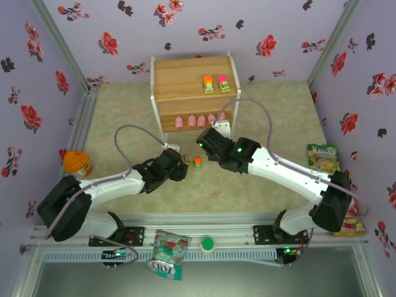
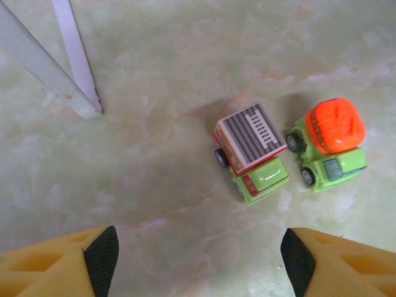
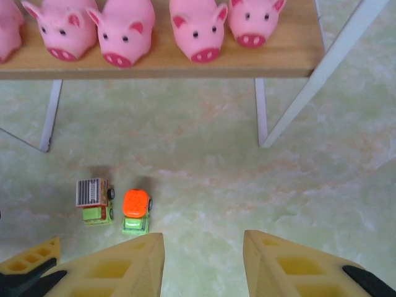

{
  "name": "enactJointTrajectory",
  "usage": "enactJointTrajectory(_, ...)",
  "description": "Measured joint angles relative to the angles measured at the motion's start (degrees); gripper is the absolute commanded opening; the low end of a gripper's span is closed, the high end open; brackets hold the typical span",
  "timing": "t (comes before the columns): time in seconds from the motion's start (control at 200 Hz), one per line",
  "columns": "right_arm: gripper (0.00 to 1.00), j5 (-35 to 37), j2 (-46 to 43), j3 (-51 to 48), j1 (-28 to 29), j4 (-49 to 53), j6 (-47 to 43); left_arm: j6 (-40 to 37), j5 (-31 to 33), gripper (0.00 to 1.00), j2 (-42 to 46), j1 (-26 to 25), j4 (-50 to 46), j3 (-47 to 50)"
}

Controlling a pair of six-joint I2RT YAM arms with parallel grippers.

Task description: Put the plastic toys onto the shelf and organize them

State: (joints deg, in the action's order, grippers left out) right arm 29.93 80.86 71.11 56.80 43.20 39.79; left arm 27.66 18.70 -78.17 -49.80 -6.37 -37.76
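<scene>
Two toy cars stand side by side on the floor in front of the shelf (image 1: 185,80): one with a striped grey box top (image 2: 250,148) (image 3: 94,201) and one with an orange top (image 2: 328,142) (image 3: 136,210) (image 1: 197,163). My left gripper (image 2: 198,253) (image 1: 179,162) is open just short of them, with nothing between its fingers. My right gripper (image 3: 204,260) (image 1: 207,139) hovers open and empty to the right of the cars, in front of the shelf. Several pink pigs (image 3: 124,31) (image 1: 192,120) line the lower board. Two more cars (image 1: 208,83) (image 1: 223,83) sit on the top board.
A white shelf leg (image 2: 77,62) stands left of the cars. An orange-topped round item (image 1: 76,162) lies at the far left. Snack bags lie at the right (image 1: 323,156) and on the near rail (image 1: 167,252), beside a green round thing (image 1: 207,244).
</scene>
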Motion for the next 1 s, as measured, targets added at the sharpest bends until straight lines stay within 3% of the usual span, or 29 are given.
enactJointTrajectory(0.5,0.38,-1.1,-3.4,-6.9,0.0,-4.0,2.3,6.4,2.2,0.70,-8.9,-0.1,-1.4,-6.5)
enactJointTrajectory(1.0,0.38,-1.3,-4.0,-8.4,0.0,-4.9,2.9,8.0,3.4,0.71,-12.6,-0.1,-1.4,-11.0)
